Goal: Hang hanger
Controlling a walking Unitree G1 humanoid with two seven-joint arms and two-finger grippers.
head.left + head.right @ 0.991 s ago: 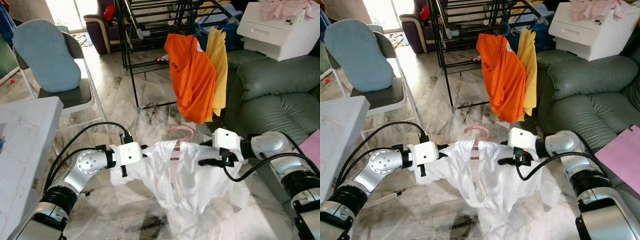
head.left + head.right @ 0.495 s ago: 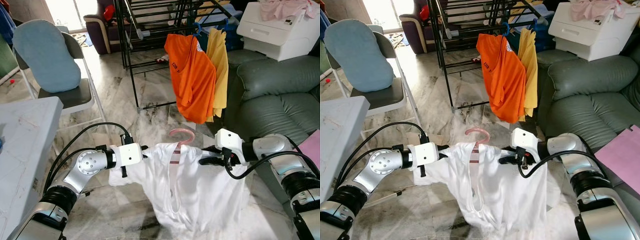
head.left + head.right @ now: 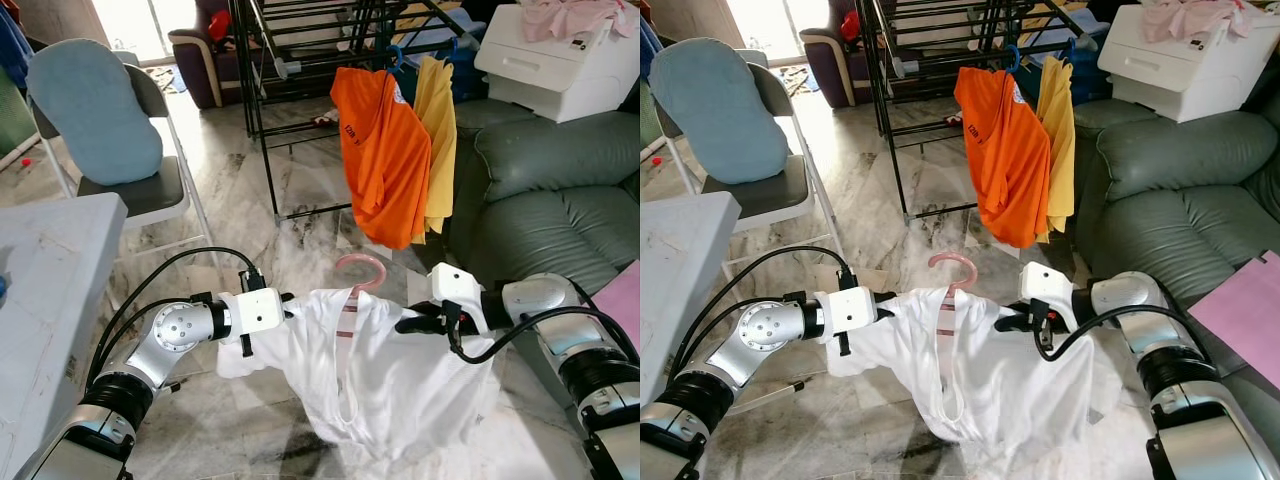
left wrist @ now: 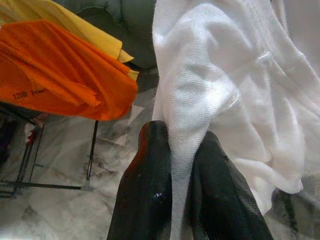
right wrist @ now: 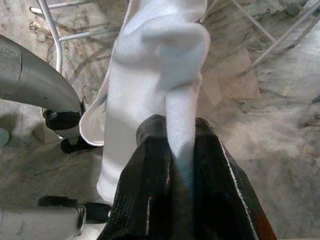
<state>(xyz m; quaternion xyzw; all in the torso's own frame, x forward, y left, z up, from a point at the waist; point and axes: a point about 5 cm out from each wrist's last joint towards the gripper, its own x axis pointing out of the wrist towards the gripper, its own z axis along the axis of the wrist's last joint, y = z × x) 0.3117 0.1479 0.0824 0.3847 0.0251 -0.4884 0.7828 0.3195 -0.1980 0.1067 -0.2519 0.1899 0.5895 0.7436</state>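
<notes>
The left gripper [image 4: 175,185] has its two black fingers [image 4: 147,185] clamped on a fold of the white knitted shirt [image 3: 375,370], and the right gripper [image 5: 180,175] pinches another fold of the same cloth between its fingers [image 5: 150,190]. The wrist views show the shirt's fine ribbed weave and soft rolled edges running straight up out of each grip. From the head views the shirt is stretched between the two grippers, low and in the middle of the scene, sagging in a loose pouch toward the marble floor [image 3: 240,160]. The pink plastic hanger [image 3: 360,268] sits inside the shirt's neck, its curved hook standing up above the collar between the grippers.

Beyond it, a black metal drying rack [image 3: 300,60] stands at the far middle, with an orange t-shirt [image 3: 385,150] and a yellow garment [image 3: 437,130] hanging from its right end. A grey-green leather sofa [image 3: 560,180] fills the right side, carrying a white box-shaped appliance [image 3: 560,65]. At the left stands a folding chair with a blue cushion [image 3: 95,110], and nearer, the corner of a white desk [image 3: 50,270].
</notes>
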